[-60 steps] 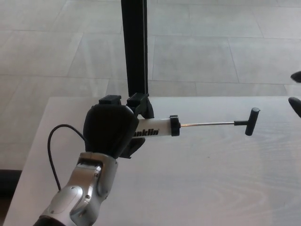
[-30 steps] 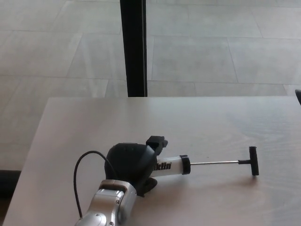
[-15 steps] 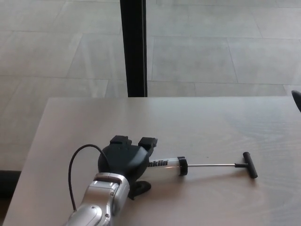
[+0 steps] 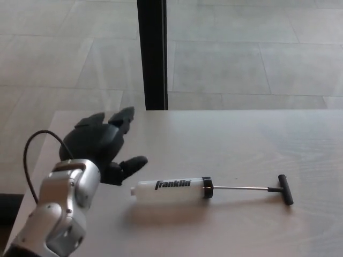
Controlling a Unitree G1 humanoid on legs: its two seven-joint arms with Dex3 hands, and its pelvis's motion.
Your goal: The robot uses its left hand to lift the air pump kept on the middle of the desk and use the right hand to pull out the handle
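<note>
The air pump (image 4: 170,190) lies flat on the pale wooden desk (image 4: 236,139), a white tube marked "Franklin" with a black collar. Its thin metal rod is drawn out to the right and ends in a black T-handle (image 4: 285,189). My left hand (image 4: 102,145) hovers to the left of the pump's blunt end, open, with fingers spread and thumb pointing toward the tube without touching it. My right hand does not show.
A black upright post (image 4: 152,53) stands behind the desk's far edge, against a tiled floor. A black cable (image 4: 29,160) loops off my left wrist near the desk's left edge.
My left hand lowered the pump onto the desk, let go of it and drew back to the left and up. The pump now lies uncovered with its handle still pulled out.
</note>
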